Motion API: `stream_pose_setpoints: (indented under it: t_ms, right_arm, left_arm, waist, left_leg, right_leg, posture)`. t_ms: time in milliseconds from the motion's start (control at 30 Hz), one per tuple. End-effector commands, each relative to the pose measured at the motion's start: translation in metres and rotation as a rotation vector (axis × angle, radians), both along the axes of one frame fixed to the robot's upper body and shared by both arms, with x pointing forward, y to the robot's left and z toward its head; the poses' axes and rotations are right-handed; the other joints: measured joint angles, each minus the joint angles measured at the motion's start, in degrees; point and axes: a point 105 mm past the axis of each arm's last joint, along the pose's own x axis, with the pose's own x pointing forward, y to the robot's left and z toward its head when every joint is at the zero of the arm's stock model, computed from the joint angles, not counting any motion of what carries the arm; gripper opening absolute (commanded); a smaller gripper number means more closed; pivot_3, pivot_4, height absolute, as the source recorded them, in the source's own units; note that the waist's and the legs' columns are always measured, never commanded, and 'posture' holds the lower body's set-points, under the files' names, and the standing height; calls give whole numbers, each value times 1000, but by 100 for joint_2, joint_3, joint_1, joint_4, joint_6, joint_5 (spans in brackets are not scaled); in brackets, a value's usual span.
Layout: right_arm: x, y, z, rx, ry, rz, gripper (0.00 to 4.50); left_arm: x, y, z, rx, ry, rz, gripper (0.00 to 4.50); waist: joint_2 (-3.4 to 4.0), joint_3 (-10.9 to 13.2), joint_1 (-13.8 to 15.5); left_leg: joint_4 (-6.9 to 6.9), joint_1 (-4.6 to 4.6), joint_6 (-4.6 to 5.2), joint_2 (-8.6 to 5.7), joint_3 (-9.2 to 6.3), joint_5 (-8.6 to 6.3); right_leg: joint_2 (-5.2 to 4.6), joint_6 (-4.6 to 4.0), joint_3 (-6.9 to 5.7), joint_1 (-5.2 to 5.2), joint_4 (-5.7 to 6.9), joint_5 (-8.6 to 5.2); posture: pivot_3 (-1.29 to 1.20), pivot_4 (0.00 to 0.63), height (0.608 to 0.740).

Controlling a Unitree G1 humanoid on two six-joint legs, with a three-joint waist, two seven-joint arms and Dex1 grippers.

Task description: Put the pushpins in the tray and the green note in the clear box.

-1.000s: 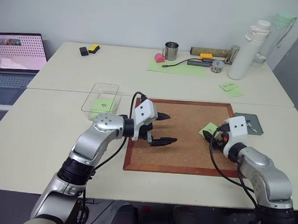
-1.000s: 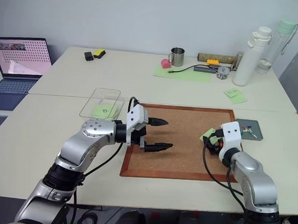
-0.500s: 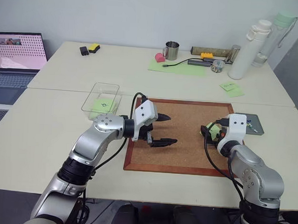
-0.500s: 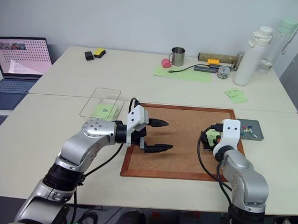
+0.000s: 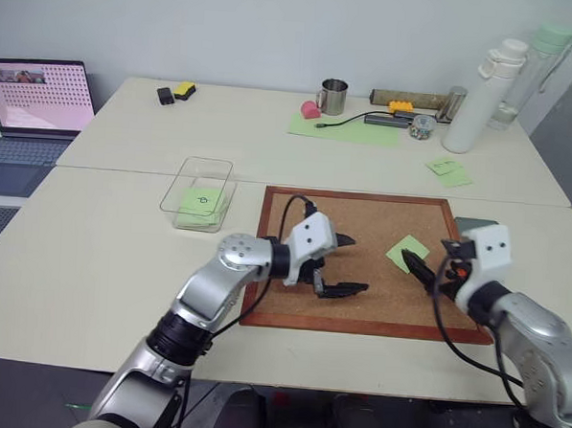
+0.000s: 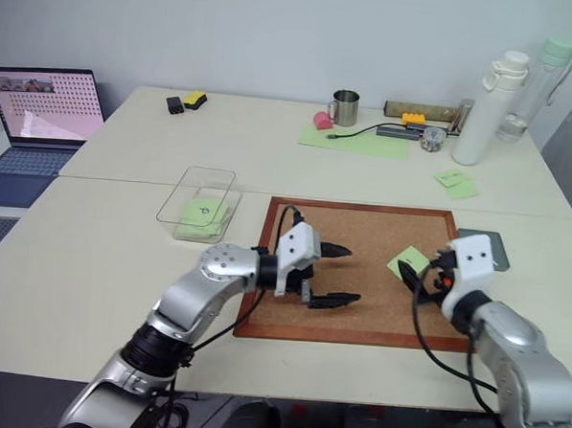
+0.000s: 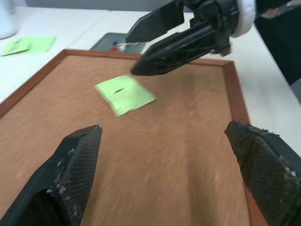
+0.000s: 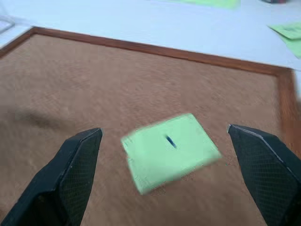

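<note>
The green note [image 5: 408,252] lies flat on the corkboard [image 5: 357,314], near its right edge, held by nothing. The right gripper [image 5: 419,270] hovers just beside it, jaws wide apart and empty. The left gripper [image 5: 349,265] hangs over the board's middle, jaws also wide and empty. The tray [image 7: 113,42] with pushpins [image 7: 118,46] sits just off the board's right edge. The clear box [image 5: 198,192], holding green sheets [image 5: 201,201], stands left of the board on the surface [image 5: 92,252].
</note>
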Motion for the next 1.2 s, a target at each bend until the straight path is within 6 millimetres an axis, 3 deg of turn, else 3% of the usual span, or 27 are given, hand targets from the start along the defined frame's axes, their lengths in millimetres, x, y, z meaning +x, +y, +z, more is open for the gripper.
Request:
stream_pose_setpoints:
  t_ms: [33, 233, 333, 467, 733, 1033, 1067, 1200]
  right_arm:
    - [-28, -25, 21, -33, -42, 90, 4474]
    - [-56, -39, 30, -38, 16, 197, 4474]
    - [-57, -40, 34, -47, 7, 210, 4474]
    - [-55, -43, 38, -61, -15, 177, 4474]
    - [-56, -34, 41, -51, -19, 196, 4474]
    - [-62, -36, 44, -61, 24, 211, 4474]
    - [-62, -36, 44, -60, 25, 210, 4500]
    - [-62, -37, 44, -55, 27, 204, 4500]
  left_arm:
    - [8, -25, 1, -12, -55, 34, 4500]
    - [7, -70, -12, 3, -56, 45, 4500]
    - [4, -85, -16, 16, -73, 39, 4500]
    - [21, -101, -16, 14, -95, 158, 4500]
    - [35, -114, -29, 39, -70, 268, 4500]
    - [23, -124, -53, 78, 154, 239, 4500]
    - [22, -124, -53, 81, 162, 233, 4125]
    - [21, -124, -54, 90, 175, 218, 3595]
  waist:
    - [0, 1, -4]
    - [-1, 2, -13]
    - [-1, 2, -46]
    - [-3, 3, -16]
    - [-2, 3, -9]
    - [-10, 1, -27]
    - [-11, 1, -32]
    - [-8, -2, -27]
  left_leg:
    - [0, 0, 0, -3, -1, 0]
    - [0, 19, 1, -28, -9, -1]
    - [-1, 21, 1, -28, -7, -1]
    - [0, 20, 1, -31, -18, -1]
    - [-8, 17, 2, -37, -24, -1]
    - [-5, 38, 2, -37, -25, -1]
    - [-5, 41, 2, -37, -25, -1]
    - [-7, 44, 2, -36, -27, -1]
  right_leg:
    - [0, 0, 0, 2, -1, 0]
    - [6, 0, 0, 32, -15, 0]
    - [8, 1, 2, 32, -14, 0]
    - [7, 1, 3, 36, -17, 0]
    - [4, 3, 1, 44, -42, 1]
    - [4, 5, -4, 70, -41, 2]
    - [4, 5, -5, 71, -41, 2]
    - [6, 5, -3, 74, -41, 2]
  posture:
    - [0, 150, 740]
    - [0, 150, 740]
    - [0, 150, 740]
    - [0, 150, 740]
    - [0, 150, 740]
    - [0, 150, 740]
    - [0, 150, 740]
    - [0, 150, 740]
